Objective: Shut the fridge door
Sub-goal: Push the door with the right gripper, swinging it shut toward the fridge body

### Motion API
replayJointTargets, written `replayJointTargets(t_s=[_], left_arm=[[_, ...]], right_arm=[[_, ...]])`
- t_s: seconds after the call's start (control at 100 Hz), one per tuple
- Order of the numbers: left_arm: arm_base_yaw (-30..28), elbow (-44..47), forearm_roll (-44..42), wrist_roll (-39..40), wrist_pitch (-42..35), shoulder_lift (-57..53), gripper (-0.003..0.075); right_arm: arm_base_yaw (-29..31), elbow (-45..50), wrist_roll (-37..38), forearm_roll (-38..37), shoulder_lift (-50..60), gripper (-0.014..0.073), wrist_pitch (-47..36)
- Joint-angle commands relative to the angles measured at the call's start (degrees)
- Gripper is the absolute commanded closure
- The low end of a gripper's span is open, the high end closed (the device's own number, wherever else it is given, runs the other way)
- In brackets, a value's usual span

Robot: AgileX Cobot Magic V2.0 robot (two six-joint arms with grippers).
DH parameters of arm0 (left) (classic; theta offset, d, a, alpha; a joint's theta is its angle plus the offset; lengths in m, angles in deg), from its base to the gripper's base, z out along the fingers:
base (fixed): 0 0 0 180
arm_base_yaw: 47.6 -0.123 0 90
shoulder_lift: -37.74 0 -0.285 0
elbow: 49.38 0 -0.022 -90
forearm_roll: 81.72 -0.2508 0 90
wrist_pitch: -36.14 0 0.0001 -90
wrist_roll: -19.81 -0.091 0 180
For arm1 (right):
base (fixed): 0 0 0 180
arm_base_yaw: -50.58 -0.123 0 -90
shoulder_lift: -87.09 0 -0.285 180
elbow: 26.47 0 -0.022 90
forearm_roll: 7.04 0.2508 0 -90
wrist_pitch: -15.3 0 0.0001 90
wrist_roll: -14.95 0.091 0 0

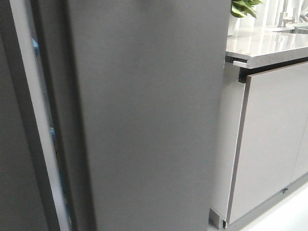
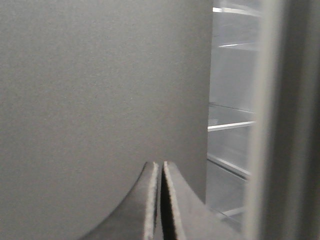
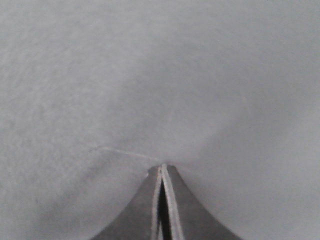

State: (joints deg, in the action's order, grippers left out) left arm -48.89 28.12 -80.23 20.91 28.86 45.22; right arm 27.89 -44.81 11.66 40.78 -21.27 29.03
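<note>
**Counter and floor at the right**

A pale stone worktop (image 1: 269, 45) is seen at the far right, above glossy cabinet fronts (image 1: 274, 139). A leafy plant (image 1: 243, 8) is set on it. Light floor (image 1: 288, 214) is glimpsed below.

We found no legible text, labels, brand marks, nos. or signs in any view. The fridge door (image 1: 144, 115) showed a plain matte dark-grey face w/o markings in the front view. The pale cabinet front (image 1: 269, 144) and the countertop (image 1: 269, 45) also carried no lettering. In the left wrist view the door panel was unmarked, and the shelves (image 2: 232, 125) beside it were too blurred to read. The right wrist view showed a blank grey surface only.
</note>
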Motion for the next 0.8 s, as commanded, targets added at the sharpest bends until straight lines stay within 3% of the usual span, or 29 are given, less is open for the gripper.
replayJointTargets(t_s=[0.0, 0.37, 0.63, 0.79], left_arm=[[0.03, 2.01, 0.23, 0.25, -4.26, -0.61, 0.074], [0.03, 2.01, 0.23, 0.25, -4.26, -0.61, 0.074], [0.03, 2.01, 0.23, 0.25, -4.26, -0.61, 0.074], [0.03, 2.01, 0.23, 0.25, -4.26, -0.61, 0.074]], right_arm=[[-1.21, -7.2, -0.74, -1.95, -1.93, 0.0639, -6.01], [-3.99, -27.72, -0.74, -5.1, -17.33, 0.0639, -5.38], [-4.37, -29.37, -0.74, -5.77, -18.83, 0.0639, -2.11], [-3.89, -29.37, -0.15, -12.04, -16.28, 0.0639, 3.3]])
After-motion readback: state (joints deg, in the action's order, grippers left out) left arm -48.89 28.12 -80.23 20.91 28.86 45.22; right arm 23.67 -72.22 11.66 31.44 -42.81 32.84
